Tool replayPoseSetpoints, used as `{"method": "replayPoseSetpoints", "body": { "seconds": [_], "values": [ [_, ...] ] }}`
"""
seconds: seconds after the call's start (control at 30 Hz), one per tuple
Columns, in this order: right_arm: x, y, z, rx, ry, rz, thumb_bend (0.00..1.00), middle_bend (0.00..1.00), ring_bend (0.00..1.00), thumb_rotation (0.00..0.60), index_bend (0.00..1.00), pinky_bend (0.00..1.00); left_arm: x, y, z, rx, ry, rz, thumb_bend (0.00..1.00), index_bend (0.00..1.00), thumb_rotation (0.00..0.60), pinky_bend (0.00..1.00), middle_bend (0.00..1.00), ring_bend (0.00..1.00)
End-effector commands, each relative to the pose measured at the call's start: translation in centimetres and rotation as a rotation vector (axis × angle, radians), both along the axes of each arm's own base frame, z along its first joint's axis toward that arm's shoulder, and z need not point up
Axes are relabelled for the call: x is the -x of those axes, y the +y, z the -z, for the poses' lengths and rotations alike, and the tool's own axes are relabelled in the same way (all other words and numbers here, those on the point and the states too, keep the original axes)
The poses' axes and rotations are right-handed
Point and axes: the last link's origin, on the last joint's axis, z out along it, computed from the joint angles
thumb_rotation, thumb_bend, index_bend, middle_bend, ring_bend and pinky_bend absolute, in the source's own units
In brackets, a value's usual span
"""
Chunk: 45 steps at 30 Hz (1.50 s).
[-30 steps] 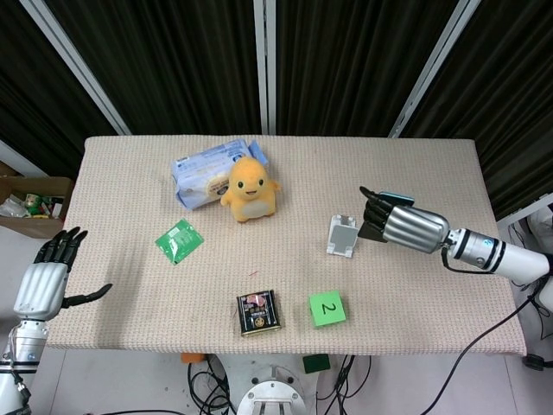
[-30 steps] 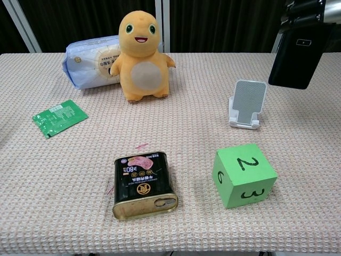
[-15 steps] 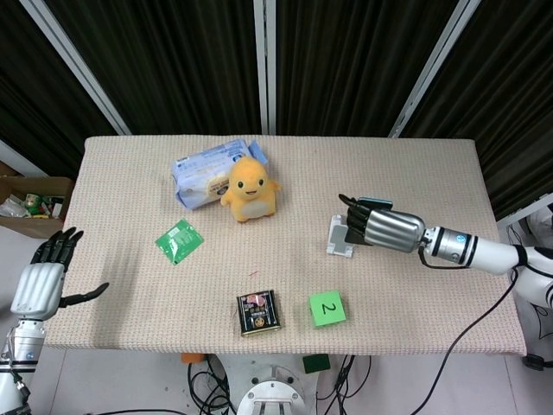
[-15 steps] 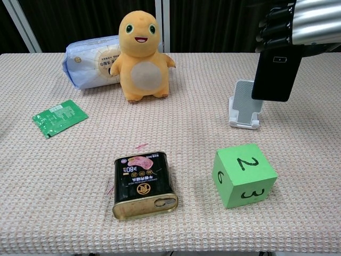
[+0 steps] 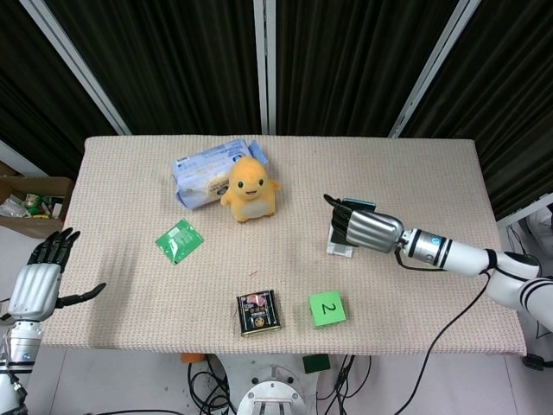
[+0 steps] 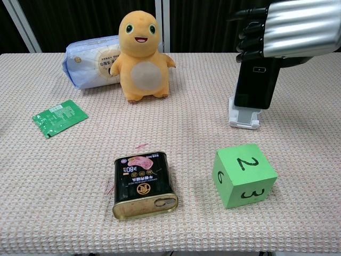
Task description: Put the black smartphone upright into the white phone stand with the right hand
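The right hand grips the top of the phone, fingers wrapped over its upper edge, so the phone hangs upright with its screen side facing the chest camera. It hangs directly in front of the stand, hiding the backrest; only the stand's white base and lip show beneath the phone's lower edge. From the head view the hand sits right over the stand, and I cannot tell whether the phone touches the backrest yet.

The step in hand looks like the final lowering. To do it well, the lower edge should drop behind the front lip, not onto it, and the phone should lean slightly back so it settles against the rest. The stand looks light and likely to slide or tip, so the descent wants to be slow and straight, with no sideways push. The grip should loosen only once the phone bears on the base.

The left hand hangs off the table's left edge, fingers spread, holding nothing. The green cube stands near the stand, on the camera side.
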Motion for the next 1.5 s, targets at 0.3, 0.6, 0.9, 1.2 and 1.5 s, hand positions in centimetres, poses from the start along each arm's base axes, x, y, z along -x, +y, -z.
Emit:
{"method": "replayPoseSetpoints", "body": {
  "seconds": [0.3,0.6,0.9,1.2,1.5],
  "values": [
    [-0.1,0.4,1.7,-0.019,0.013,-0.002,0.78,0.5,0.5,0.6,0.73,0.01,0.4,-0.1,-0.3,-0.004,-0.007,-0.002,0.05,0.07,0.191,0.14,0.04,0.02],
    [0.2,0.8,2.3,-0.016,0.018,0.002,0.78,0.5,0.5,0.6,0.73,0.01,0.6,-0.1,-0.3,-0.003,-0.008,-0.004,0.05,0.07,0.193,0.14,0.04,0.02],
    [0.5,1.0,2.4,-0.006,0.022,0.006,0.78,0.5,0.5,0.6,0.73,0.01,0.7,-0.2,-0.5,-0.012,-0.008,-0.006,0.05,0.07,0.193,0.14,0.04,0.02],
    [1.1,1.2,3.2,-0.018,0.036,0.034,0.78,0.46,0.45,0.6,0.72,0.01,0.9,-0.2,-0.8,-0.022,-0.005,-0.014,0.05,0.08,0.252,0.14,0.04,0.02],
    [1.5,0.7,3.4,0.008,0.061,0.082,0.51,0.11,0.06,0.6,0.08,0.0,0.9,-0.2,-0.8,-0.02,-0.001,-0.013,0.05,0.08,0.252,0.14,0.04,0.02]
  ]
}}
